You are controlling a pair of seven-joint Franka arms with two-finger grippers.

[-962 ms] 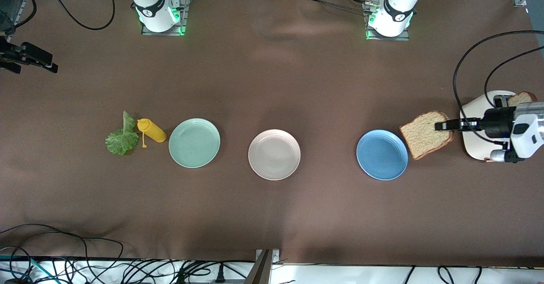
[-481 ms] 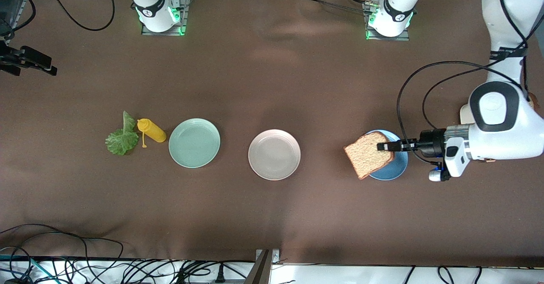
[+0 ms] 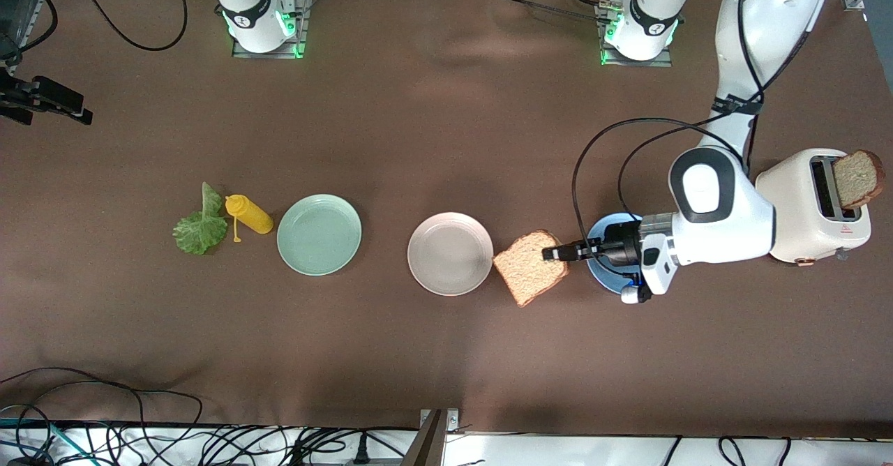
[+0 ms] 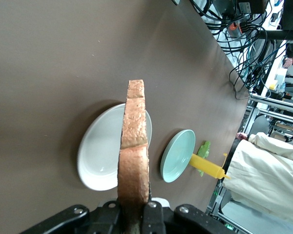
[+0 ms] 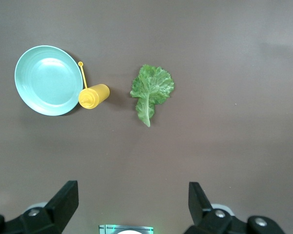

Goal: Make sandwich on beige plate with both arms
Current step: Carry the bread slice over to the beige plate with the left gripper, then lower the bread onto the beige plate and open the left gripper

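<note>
Left gripper (image 3: 558, 252) clamps a bread slice (image 3: 530, 267) over the table beside the beige plate (image 3: 450, 253). Right gripper (image 5: 132, 204), fingers spread, waits above the lettuce leaf (image 5: 151, 92).

The left arm (image 3: 722, 225) covers most of the blue plate (image 3: 598, 274), and the toaster (image 3: 809, 204) hides the lower part of a bread slice (image 3: 858, 176).

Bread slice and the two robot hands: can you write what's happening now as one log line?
left gripper: shut on bread slice, beside beige plate | right gripper: open, waiting above lettuce | plate bare
</note>
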